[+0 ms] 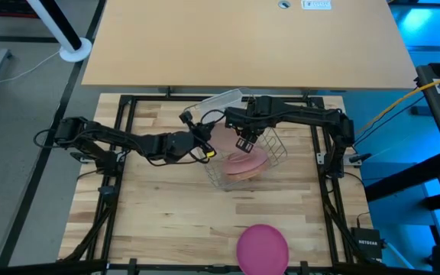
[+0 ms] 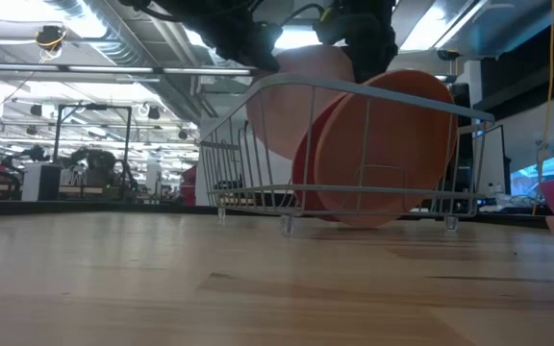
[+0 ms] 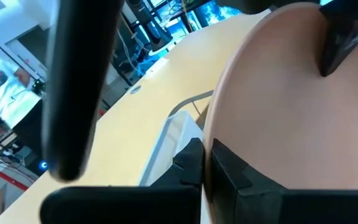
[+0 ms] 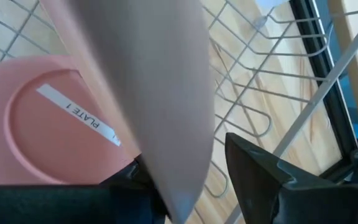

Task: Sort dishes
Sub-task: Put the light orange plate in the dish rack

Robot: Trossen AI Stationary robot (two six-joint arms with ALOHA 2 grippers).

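Observation:
A pale peach-pink plate point(image 2: 291, 101) stands on edge over the silver wire rack point(image 2: 258, 144), between both grippers. My left gripper point(image 1: 207, 147) reaches in from the table's left and is shut on the plate point(image 3: 291, 112). My right gripper point(image 1: 244, 142) comes from the right and is open, with its fingers on either side of the plate's rim point(image 4: 179, 162). In the rack, an orange plate point(image 2: 388, 144) and a magenta one point(image 2: 306, 168) lean on edge. A pink plate point(image 4: 48, 130) with a label strip lies below my right gripper. Another magenta plate point(image 1: 262, 246) lies flat by the near edge. My left gripper pinches the pale plate's rim point(image 3: 211, 134) between its two fingers point(image 3: 191, 165), coming about level from the table's left. The plate stands on edge in the hold, over the rack. Its lower edge is partly hidden behind the leaning plates. My right gripper has one finger point(image 4: 260, 168) clear of the rim. I cannot tell whether the other finger touches the plate.
A clear plastic tub point(image 1: 218, 101) sits in the rack, at its far end. The rack's wire walls point(image 1: 277, 149) stand close around my right gripper. Bare wood point(image 1: 151, 206) lies to the near left. A black frame point(image 1: 117, 183) borders the table.

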